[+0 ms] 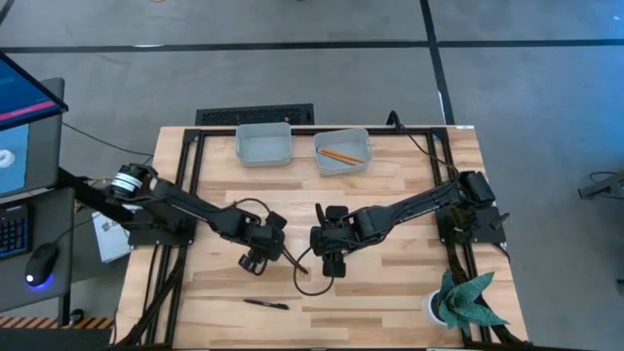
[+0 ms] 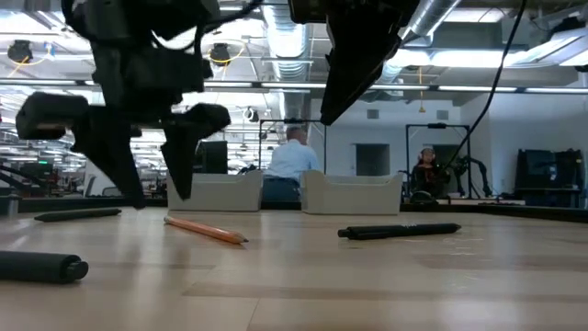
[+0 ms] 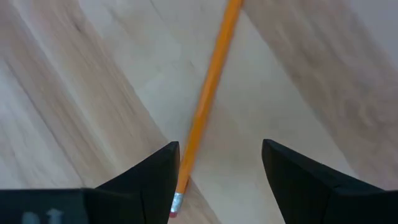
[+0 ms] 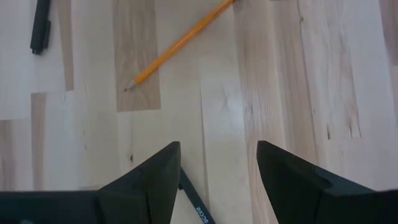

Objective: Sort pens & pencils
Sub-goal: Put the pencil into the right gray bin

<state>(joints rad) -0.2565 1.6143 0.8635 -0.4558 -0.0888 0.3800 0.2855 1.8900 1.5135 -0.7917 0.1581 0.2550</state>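
Observation:
An orange pencil [image 3: 208, 93] lies flat on the wooden table [image 1: 409, 292]. My left gripper [image 3: 219, 144] hangs open just above its eraser end [image 3: 176, 202], fingers pointing down, and the pencil runs close along one finger. My right gripper [image 4: 217, 144] is open higher up beside it [image 1: 331, 261], over a black pen [image 4: 198, 210]. The same pencil [image 4: 177, 45] and another pen [image 4: 40, 25] show beyond. A third pen [image 1: 265, 304] lies near the front edge. Two more pencils lie in the right tray [image 1: 363, 136].
Two grey trays stand at the far edge, the left one [image 1: 263, 144] holding nothing that I can see. A black cable loops above the table [image 1: 312, 285] between the grippers. A potted plant [image 1: 463, 297] stands at the near right corner. People sit in the room behind [image 2: 294, 161].

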